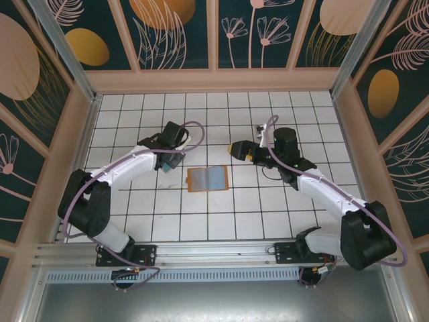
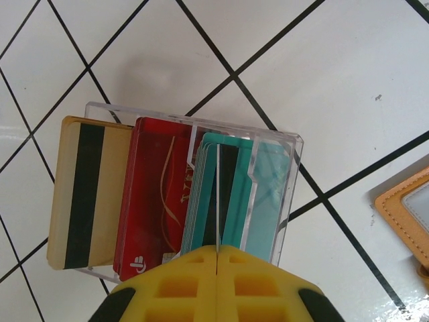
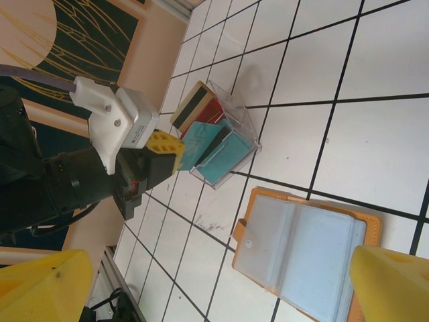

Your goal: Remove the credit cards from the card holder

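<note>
Left gripper: yellow fingers pressed fully together on the edge of one teal card, over the left half of the table.
Held card: stands on edge, lower end down inside the clear box; from the left wrist it is a thin pale line running up from the fingertips.
Clear box: see-through plastic, sits flat on the white tiles, left of the table's middle, near the wallet but apart from it.
Box contents: tan card with a dark stripe at one end, red card with gold lettering in the middle, teal cards at the other end; all lean on edge and overlap each other.
Wallet: lies open flat at about the middle of the table, grey-blue pockets facing up, orange-brown border all round, small snap tab on its left side.
Wallet contents: cannot tell whether any pocket has a card in it.
Right gripper: fingers spread wide, gripping nothing; hangs above the table just past the wallet's far right corner, toward the far edge.
</note>
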You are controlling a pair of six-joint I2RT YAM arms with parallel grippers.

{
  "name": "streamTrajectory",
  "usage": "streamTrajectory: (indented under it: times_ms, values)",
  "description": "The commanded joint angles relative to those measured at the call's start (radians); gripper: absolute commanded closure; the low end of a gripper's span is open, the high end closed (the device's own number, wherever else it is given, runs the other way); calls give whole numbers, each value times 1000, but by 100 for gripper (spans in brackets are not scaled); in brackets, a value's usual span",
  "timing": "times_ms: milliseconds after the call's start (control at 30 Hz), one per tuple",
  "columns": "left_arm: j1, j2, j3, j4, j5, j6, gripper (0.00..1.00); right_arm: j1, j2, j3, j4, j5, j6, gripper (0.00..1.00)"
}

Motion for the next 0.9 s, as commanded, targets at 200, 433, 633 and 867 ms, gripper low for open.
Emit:
streamTrajectory:
  times_ms: [200,433,633,867]
  values:
    - [2,19,-32,33,-1,8,85,-11,0,-6,7,-17,-14,1]
    - [6,7,-46,63,-74,1,69,-11,-1,-7,19,-25,-6,1]
    - [10,-3,-41,69,-94,-22,64,-11,0,-10,19,-22,-5,1]
    - [44,-101,-20,90,-56,-147,22,-14,-23,-3,-44,96,-23,1]
